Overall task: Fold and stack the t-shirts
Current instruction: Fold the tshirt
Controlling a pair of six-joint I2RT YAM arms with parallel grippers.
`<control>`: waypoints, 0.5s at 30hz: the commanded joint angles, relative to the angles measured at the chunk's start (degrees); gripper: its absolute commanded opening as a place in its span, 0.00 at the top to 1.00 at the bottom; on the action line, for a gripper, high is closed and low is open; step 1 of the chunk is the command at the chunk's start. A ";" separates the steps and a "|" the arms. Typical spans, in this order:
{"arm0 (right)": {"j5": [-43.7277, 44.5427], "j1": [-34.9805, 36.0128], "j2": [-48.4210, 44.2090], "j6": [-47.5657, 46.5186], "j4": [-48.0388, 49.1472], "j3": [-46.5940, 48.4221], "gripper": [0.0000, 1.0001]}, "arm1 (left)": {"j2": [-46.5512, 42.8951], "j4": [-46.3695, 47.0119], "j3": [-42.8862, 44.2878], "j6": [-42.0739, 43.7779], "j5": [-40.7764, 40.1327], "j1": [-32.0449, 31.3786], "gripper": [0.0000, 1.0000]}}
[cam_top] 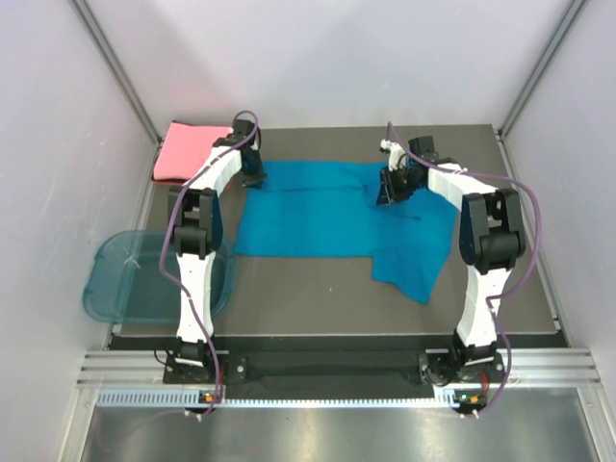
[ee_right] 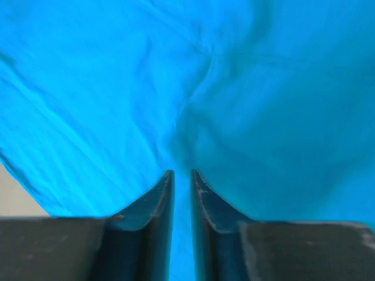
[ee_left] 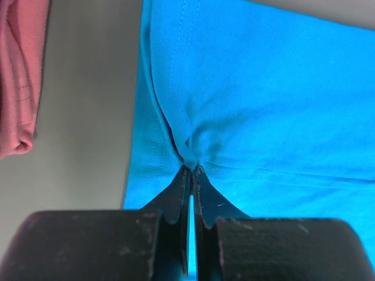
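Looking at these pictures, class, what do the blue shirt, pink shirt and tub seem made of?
Blue shirt: soft matte cloth; it puckers and shows stitched seams. Pink shirt: seemingly similar cloth, folded softly. Tub: probably plastic, smooth, translucent blue; you can see through it.

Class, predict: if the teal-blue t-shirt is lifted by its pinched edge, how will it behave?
Probably floppy: the teal-blue t-shirt puckers into folds where the left tool pinches it. Likely to drape and drag, since most lies spread flat. Seems light: one small pinch gathers it.
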 commanded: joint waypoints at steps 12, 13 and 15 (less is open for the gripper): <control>28.78 -3.51 -15.47 27.22 -0.41 -7.96 0.57 | -0.22 0.73 1.93 -0.17 1.92 -0.30 0.97; 29.59 -4.39 -15.21 28.39 -0.50 -8.58 0.58 | -0.13 0.82 1.84 -0.26 2.09 -0.30 0.97; 31.69 -5.36 -13.89 31.80 -0.67 -9.02 0.59 | -0.04 0.82 1.58 -0.26 2.53 -0.30 0.97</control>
